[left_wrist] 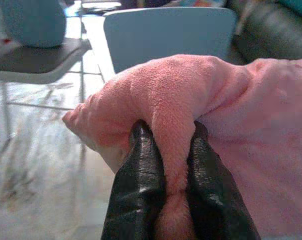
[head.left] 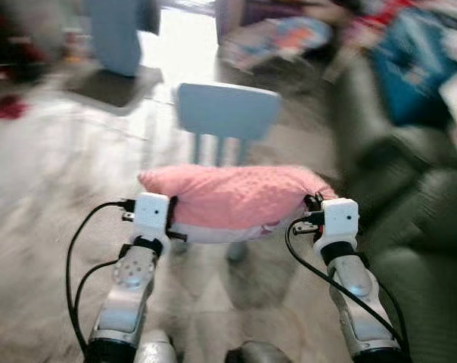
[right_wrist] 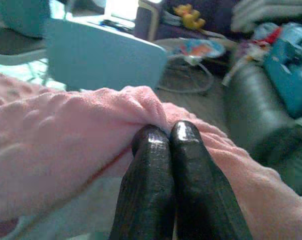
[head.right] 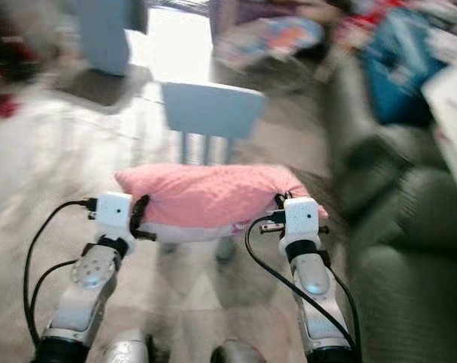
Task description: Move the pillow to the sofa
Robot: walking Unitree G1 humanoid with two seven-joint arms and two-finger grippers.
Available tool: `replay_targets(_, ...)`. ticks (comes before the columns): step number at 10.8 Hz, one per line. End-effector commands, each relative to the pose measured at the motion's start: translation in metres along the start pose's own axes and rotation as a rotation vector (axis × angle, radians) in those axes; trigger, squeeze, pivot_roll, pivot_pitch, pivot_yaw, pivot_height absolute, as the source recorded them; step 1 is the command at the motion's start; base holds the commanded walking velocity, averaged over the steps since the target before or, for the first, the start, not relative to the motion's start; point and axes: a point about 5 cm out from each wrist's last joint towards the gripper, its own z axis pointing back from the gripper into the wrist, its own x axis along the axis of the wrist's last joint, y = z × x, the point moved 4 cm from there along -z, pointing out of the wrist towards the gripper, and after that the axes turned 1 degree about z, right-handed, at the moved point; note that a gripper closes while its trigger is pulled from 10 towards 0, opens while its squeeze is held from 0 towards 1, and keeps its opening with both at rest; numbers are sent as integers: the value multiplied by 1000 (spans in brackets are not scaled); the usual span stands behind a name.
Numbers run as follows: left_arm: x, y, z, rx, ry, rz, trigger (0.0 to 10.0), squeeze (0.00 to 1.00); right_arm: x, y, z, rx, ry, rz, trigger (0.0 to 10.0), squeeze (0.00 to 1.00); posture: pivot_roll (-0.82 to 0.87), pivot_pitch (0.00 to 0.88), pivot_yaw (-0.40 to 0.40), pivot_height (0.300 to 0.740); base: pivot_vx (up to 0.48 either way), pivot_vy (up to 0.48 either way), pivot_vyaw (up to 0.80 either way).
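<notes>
The left claw (left_wrist: pixel 166 165) has its two black fingers (left_wrist: pixel 141 185) squeezed tight on a bunched fold at one end of the soft pink fleece pillow (head.left: pixel 232 197), the fabric pinched up between them into a ridge. The right claw (right_wrist: pixel 168 140) is pressed fully together, its glossy black fingertips (right_wrist: pixel 188 145) side by side and touching, with a gathered edge of the same pillow caught at their tips at the opposite end. Between the two claws the pillow hangs in the air in front of the robot, stretched roughly level from one silver arm to the other, with a paler underside sagging a little below the pink top. The white wrist housings sit just at each end of it, and black cables loop down beside both forearms. Directly beyond the pillow stands a small pale blue chair with a flat rectangular back (head.left: pixel 227 112); whether the pillow touches its seat cannot be told, as the eye views are blurred. Under everything is a light grey tiled floor (head.left: pixel 54 174). To the robot's right lies the dark grey-green upholstered sofa (head.left: pixel 410 227), apart from the pillow, with a blue fabric item (head.left: pixel 414 64) lying on its far end. Farther back, brightly coloured clutter lies on the floor, too blurred to identify.
</notes>
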Motion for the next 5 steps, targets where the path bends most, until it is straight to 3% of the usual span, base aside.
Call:
replay_targets(1, 3, -1, -1, -14, -11, 1, 10000, 0, 4, -2, 0, -3, -10, 2, 10000, 0, -34, 82, -84, 740, 0, 0, -800)
replay_targets(5, 5, -7, -3, -65, -13, 10, 10000, 0, 4, -2, -3, 0, -12, 4, 10000, 0, -32, 80, -86, 740, 0, 0, -800)
